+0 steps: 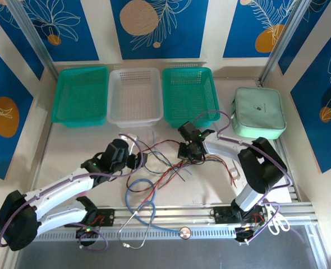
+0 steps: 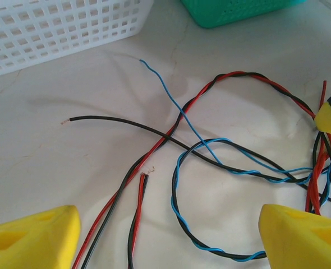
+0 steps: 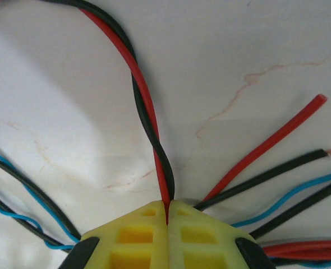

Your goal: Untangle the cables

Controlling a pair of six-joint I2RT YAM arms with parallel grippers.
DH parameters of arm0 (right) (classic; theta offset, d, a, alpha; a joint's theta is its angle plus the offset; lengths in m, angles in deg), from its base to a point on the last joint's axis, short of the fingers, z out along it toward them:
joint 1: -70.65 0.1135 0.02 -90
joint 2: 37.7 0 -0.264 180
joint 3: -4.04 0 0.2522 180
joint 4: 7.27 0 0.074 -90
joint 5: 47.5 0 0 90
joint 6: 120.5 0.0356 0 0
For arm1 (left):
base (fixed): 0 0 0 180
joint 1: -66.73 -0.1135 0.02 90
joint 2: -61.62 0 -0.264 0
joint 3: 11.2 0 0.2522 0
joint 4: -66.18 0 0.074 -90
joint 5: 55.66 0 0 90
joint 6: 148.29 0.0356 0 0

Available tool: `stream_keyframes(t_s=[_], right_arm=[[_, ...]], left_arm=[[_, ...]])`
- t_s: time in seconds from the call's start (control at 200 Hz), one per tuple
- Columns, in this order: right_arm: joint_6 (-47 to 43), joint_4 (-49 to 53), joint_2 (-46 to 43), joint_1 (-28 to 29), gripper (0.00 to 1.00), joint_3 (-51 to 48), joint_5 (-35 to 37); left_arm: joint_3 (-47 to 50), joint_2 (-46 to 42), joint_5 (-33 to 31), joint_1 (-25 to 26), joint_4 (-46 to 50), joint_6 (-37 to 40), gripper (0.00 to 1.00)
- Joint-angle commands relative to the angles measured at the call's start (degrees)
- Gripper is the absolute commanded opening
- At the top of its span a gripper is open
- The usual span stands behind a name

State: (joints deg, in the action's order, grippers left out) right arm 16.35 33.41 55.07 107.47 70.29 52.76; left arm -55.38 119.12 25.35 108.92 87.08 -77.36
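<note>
Pinching thin twisted red-and-black cables (image 3: 145, 106) between blocky yellow right fingers (image 3: 133, 238)

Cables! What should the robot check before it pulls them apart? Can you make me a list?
1. The right gripper is shut on the red-and-black pair: ok.
2. The left gripper is open, free to grab: ok.
3. The blue-and-black pair lies between the left fingers: not ok, it lies on the table below them.
4. The cables are apart: not ok, the blue wire crosses the red-and-black pair.
5. The left gripper is low enough to grip: not ok.
</note>
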Motion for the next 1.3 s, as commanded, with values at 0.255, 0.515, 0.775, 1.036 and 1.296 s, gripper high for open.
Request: stream_keyframes(t_s=[0.255, 0.515, 0.775, 1.036, 1.296], right_arm=[[-0.17, 4.61, -13.41, -0.17, 0.01, 1.99, 0.8], [-0.45, 6.22, -21.02, -1.46, 0.01, 2.97, 0.28], [-0.56, 4.54, -27.62, -4.89, 0.0, 3.8, -5.59], [0.95, 2.69, -29.8, -9.4, 0.0, 4.85, -12.19], [2.72, 0.58, -30.88, -10.7, 0.0, 4.99, -13.57]], left_arm=[[-6.8, -0.91, 5.48, 0.74, 3.59, -2.55, 0.83], [-11.37, -0.22, 10.4, 1.08, 6.22, -2.21, 0.81], [-11.78, 1.99, 16.42, 1.96, 4.86, -2.78, 0.74], [-13.08, 4.92, 21.65, 4.49, 1.34, -2.78, 0.67], [-14.38, 9.13, 23.24, 7.27, -0.23, -2.46, 0.5]])
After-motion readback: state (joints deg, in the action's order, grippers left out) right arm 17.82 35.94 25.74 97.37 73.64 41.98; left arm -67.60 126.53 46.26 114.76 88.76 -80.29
